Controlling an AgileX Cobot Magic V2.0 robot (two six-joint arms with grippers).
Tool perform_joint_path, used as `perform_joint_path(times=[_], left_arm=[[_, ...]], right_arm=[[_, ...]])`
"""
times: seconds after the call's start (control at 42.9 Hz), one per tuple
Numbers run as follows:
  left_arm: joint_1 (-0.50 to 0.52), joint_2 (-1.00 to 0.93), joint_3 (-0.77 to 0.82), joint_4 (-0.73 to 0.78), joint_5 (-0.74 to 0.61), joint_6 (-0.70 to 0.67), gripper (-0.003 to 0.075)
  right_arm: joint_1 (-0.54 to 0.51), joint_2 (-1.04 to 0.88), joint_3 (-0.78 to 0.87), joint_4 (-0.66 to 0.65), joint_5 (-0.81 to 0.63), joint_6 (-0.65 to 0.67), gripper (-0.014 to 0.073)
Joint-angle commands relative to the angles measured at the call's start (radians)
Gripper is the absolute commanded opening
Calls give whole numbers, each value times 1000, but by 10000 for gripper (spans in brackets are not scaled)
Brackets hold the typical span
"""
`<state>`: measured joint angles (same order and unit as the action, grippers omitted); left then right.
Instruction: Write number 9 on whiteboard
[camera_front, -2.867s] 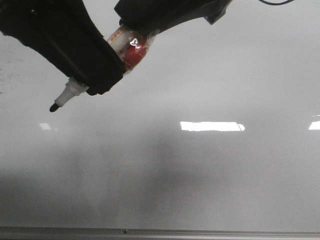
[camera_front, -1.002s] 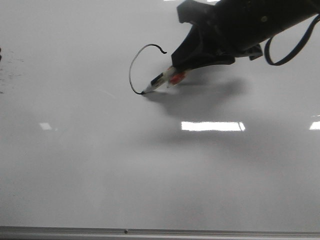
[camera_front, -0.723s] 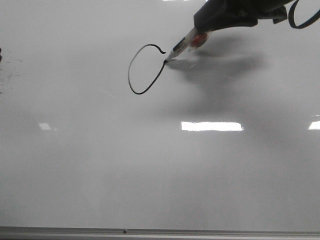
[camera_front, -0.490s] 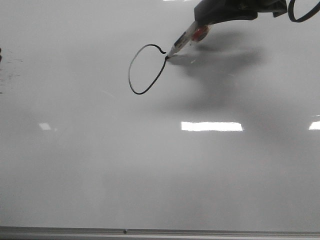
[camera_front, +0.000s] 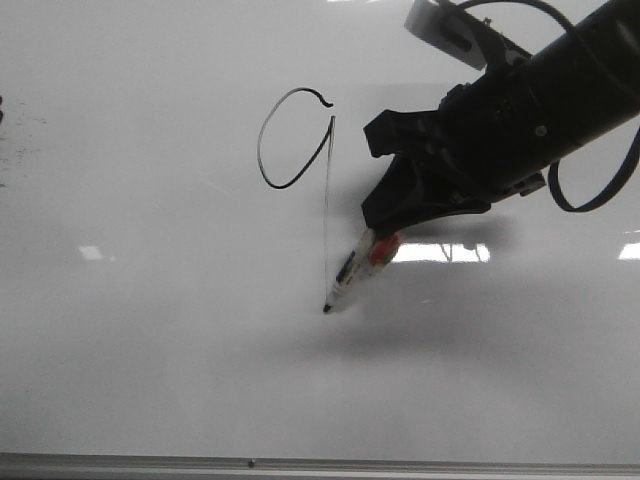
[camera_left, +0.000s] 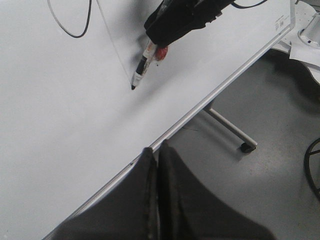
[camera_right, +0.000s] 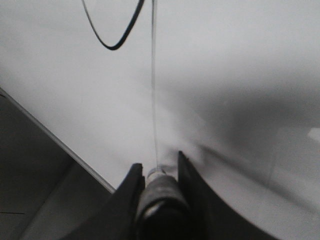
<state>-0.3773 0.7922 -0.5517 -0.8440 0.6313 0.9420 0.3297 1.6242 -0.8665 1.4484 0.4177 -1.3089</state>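
The number 9 (camera_front: 328, 210) is a thin black loop with a small hook at its top and a long, fainter, straight tail on the whiteboard (camera_front: 150, 350). My right gripper (camera_front: 372, 228) is shut on a marker (camera_front: 352, 268) with a red band. The marker's tip rests at the tail's lower end. In the right wrist view the gripper (camera_right: 157, 167) holds the marker (camera_right: 157, 192) below the tail (camera_right: 152, 75). My left gripper (camera_left: 155, 147) is shut and empty, over the board's near frame edge (camera_left: 200, 107). It sees the marker (camera_left: 142, 67) from afar.
The board's grey frame runs along the bottom of the front view (camera_front: 300, 465). Faint dark smudges mark the board's left edge (camera_front: 15, 150). Beyond the frame is grey floor with a stand leg and caster (camera_left: 245, 147) and a dark cable (camera_left: 315, 165).
The right gripper closed the loop at the upper right, then drew the marker straight down toward the near edge, leaving the long tail. The loop now has its stem.
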Motion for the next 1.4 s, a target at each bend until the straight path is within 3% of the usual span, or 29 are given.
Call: perform_joint_path(times=[0.0,0.117,0.187,0.256,0.326,0.513,0.723,1.026,1.096,1.212,1.329,1.375], left_arm=[[2,-8,-29,-44,-16,-5,16],[2,14,-53,-42,47,-5,202],[0,48,-95,-42,85,-3,383],[0,97,-145,-42,136,-1,514],[-2,160,-203,-52,230,46,564],[-91,303,-288,-126,326,195,487],[-170,343,-318,-144,333,203,330],[-172,341,-318,-181,333,206,17],[-172,341,-318,-181,333,208,-18],[-172,341,-318,-178,333,208,-19],[-172,348,-318,-132,324,189,-19],[-172,356,-318,-107,314,155,-19]], right_arm=[[-6,-115,-26,18,121,-13,-97],[-6,-212,-37,-15,308,-10,-97],[-6,-247,-60,-70,436,22,-97],[-5,-257,-96,-134,548,81,-97],[4,-257,-139,-197,653,147,-97],[57,-257,-204,-207,830,184,-97],[114,-257,-214,-206,810,185,-97],[121,-257,-214,-205,783,186,-97],[121,-257,-214,-200,768,186,-85],[121,-257,-214,-187,744,186,67],[121,-264,-221,-113,741,186,389],[121,-272,-232,-95,732,186,479]])
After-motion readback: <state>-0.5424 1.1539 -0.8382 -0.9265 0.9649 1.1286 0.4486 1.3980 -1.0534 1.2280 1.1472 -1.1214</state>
